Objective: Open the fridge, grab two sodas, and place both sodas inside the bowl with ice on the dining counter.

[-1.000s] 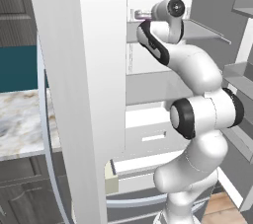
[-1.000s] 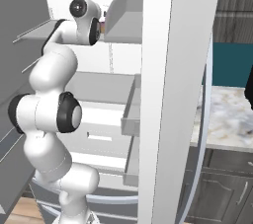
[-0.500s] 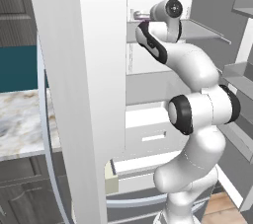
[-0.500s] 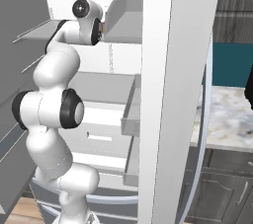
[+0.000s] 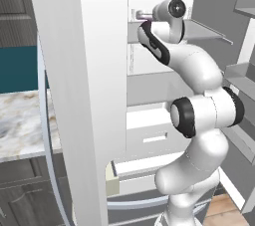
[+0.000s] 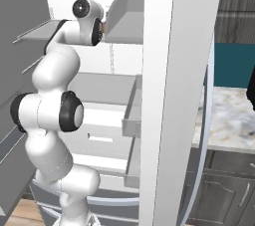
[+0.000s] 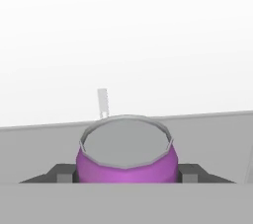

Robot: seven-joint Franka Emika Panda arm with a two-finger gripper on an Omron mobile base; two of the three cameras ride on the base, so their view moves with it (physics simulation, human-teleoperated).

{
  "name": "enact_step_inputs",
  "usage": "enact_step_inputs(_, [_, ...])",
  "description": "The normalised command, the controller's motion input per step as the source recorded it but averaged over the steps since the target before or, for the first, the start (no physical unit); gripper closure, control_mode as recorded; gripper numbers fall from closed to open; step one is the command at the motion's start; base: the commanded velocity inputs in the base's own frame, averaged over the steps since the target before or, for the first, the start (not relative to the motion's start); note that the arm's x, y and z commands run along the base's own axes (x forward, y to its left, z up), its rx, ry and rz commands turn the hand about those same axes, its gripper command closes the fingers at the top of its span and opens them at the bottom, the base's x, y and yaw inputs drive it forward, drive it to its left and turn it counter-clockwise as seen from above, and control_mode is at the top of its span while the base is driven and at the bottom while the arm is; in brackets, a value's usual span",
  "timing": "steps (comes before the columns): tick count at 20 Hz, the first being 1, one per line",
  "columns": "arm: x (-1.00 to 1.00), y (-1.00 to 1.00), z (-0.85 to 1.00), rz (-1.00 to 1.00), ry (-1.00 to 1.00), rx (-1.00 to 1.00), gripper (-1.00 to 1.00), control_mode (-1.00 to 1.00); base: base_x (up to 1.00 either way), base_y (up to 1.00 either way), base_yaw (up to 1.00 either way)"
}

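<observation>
One purple soda can (image 7: 126,156) is clamped between the gripper (image 7: 126,173) fingers on a fridge (image 5: 94,95) shelf (image 7: 44,144); no label is readable.

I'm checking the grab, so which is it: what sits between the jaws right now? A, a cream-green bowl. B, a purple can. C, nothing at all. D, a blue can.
B: in the hand view the purple cylindrical soda can with its grey top sits squarely between the two dark fingertips, which flank it on the grey fridge shelf.
</observation>
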Motion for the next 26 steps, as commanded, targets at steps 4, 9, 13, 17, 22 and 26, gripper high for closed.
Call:
enact_step_inputs(4, [-0.70, -0.19, 0.00, 0.00, -0.05, 0.00, 1.00, -1.00, 0.00, 0.00, 0.00])
enact_step_inputs(9, [-1.00, -0.11, 0.08, 0.00, -0.09, 0.00, 1.00, -1.00, 0.00, 0.00, 0.00])
enact_step_inputs(13, [-1.00, 0.00, 0.23, -0.01, 0.00, 0.00, 1.00, -1.00, 0.00, 0.00, 0.00])
enact_step_inputs(17, [-1.00, 0.00, 0.00, -0.01, 0.00, 0.00, 1.00, -1.00, 0.00, 0.00, 0.00])
enact_step_inputs(22, [-1.00, 0.00, 0.03, -0.01, 0.01, 0.00, 1.00, -1.00, 0.00, 0.00, 0.00])
enact_step_inputs(26, [-1.00, 0.00, 0.00, -0.02, 0.00, 0.00, 1.00, -1.00, 0.00, 0.00, 0.00])
